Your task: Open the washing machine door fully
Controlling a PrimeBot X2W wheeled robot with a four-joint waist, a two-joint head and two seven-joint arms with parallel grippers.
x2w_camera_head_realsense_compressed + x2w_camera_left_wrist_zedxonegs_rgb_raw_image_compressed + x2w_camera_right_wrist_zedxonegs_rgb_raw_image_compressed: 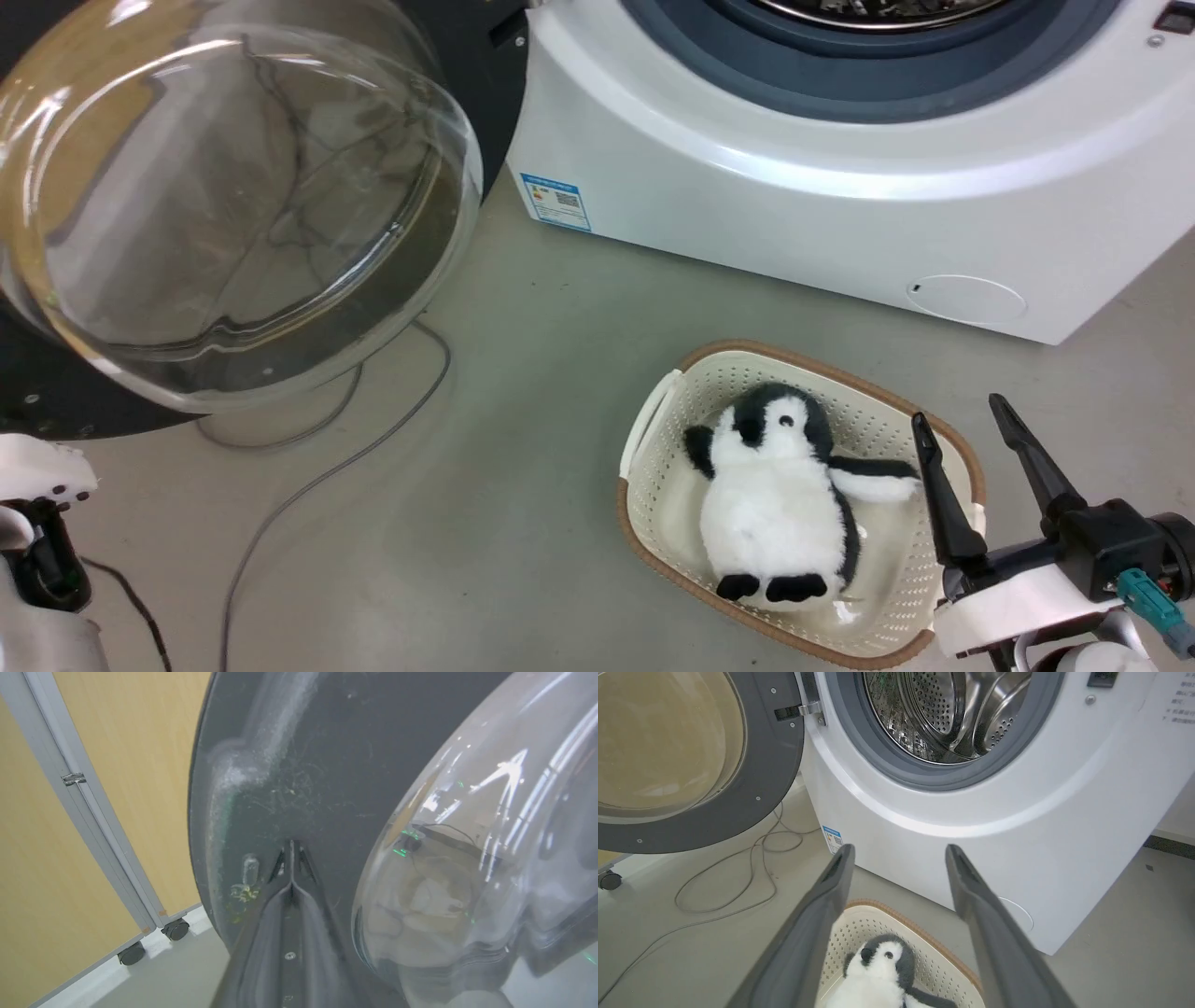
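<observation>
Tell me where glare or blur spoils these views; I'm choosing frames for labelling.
Head view: bright streaks glare on the glass bowl of the washing machine door. Left wrist view: similar glare, and the shut left gripper looks soft near the lens. Right wrist view: the open right gripper is blurred, the washing machine behind it sharp.

We see the washing machine door [773,779] swung wide open, hanging off its hinge [810,709] at the left of the washing machine [794,215]. Door: round dark disc w/ big clear glass bowl [233,205] bulging out of its centre; whitish scuffs on the dark face. Washer: white front-loader on the floor, mouth uncovered, w/ grey rubber gasket [887,765] round the perforated steel drum [943,714]. Blue label sticker [555,201] low on the front's left, round cap [966,299] low on its right.
</observation>
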